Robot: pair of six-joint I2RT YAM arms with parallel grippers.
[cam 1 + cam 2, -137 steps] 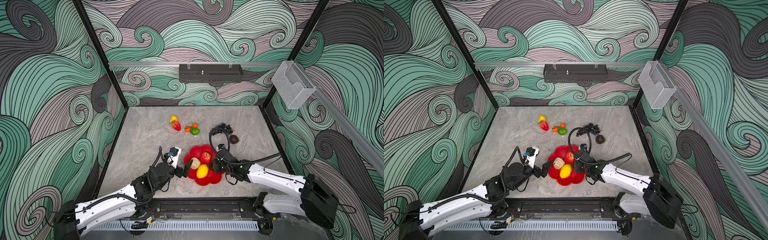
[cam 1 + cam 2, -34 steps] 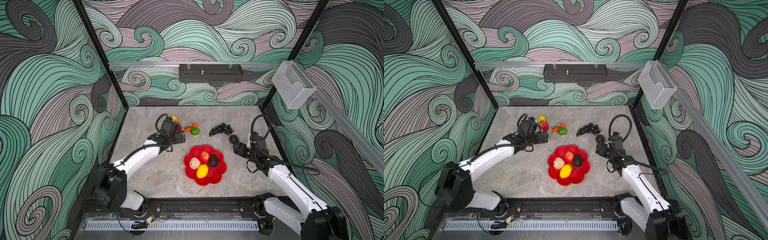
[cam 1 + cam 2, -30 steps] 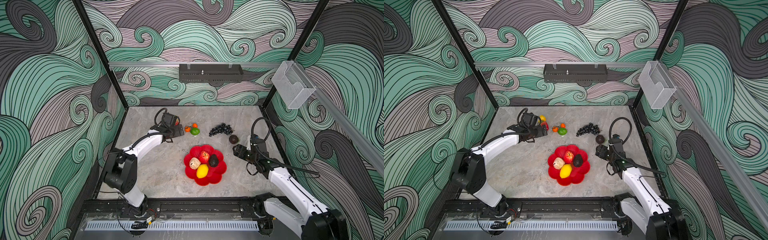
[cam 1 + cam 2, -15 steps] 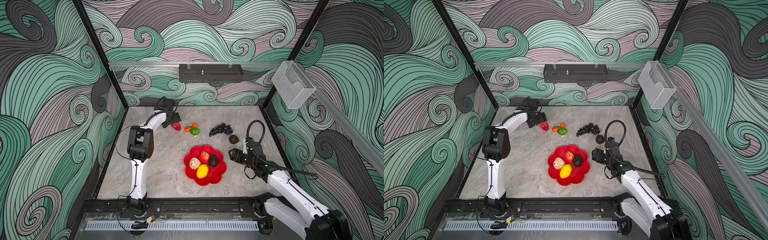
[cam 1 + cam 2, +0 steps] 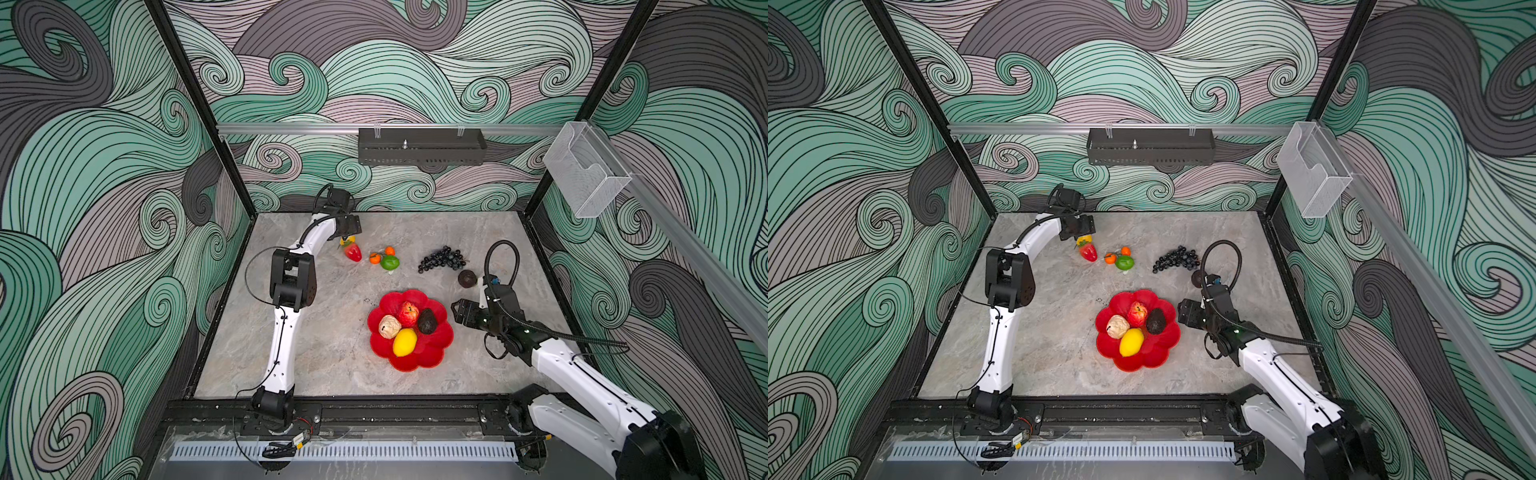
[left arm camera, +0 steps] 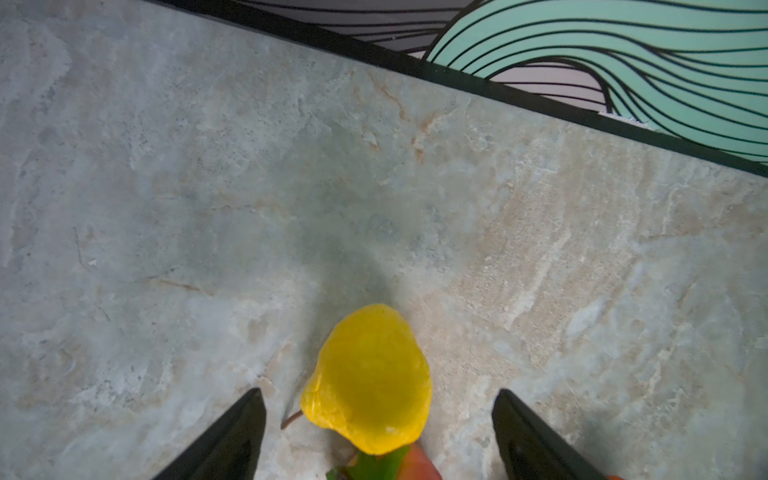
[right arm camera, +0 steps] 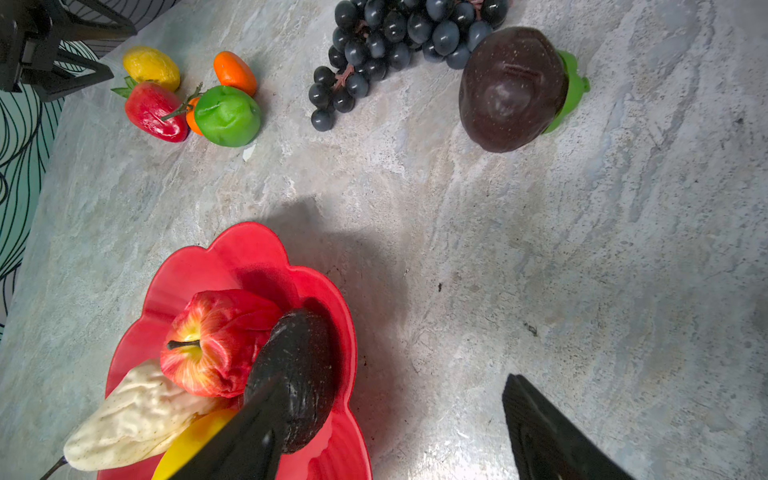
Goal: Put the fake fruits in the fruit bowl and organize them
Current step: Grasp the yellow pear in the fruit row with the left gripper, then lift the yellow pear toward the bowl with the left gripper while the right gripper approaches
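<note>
Your left end effector (image 6: pixel 376 397) is open. Its jaws straddle the small yellow fruit (image 6: pixel 368 378), with bare surface (image 5: pixel 324 332) showing on both sides of it, so nothing is gripped yet. In both top views this happens far back, at about 11 o'clock from the fruit bowl (image 5: pixel 432 357). The strawberry (image 5: pixel 353 252) lies against the yellow fruit at its 5 o'clock.

Further out along the back, toward 3 o'clock, come two tiny oranges (image 5: pixel 389 250) beside the lime (image 5: pixel 390 262). Next is the grape bunch (image 5: pixel 442 258), then a dark brown fruit (image 5: pixel 467 278) at 1 o'clock from the bowl.

Your right end effector (image 7: pixel 390 380) is also open and empty. It hovers just beside the bowl's rim at 3 o'clock. In the right wrist view one finger overlaps the dark avocado-like fruit (image 5: pixel 427 321), and you cannot tell whether it touches.

The bowl sits right of centre and already holds that dark fruit, an apple (image 5: pixel 408 313), a beige lump (image 5: pixel 389 326) and the lemon (image 5: pixel 404 341).

The step in hand looks like the pick of the yellow fruit. Next, lower and centre the jaws, close gently on its widest part, and keep the lower jaw clear of the strawberry so it isn't dragged along. Then carry the fruit to the bowl's open 5 o'clock lobes. Your right arm is well placed for the brown fruit or the grapes.
</note>
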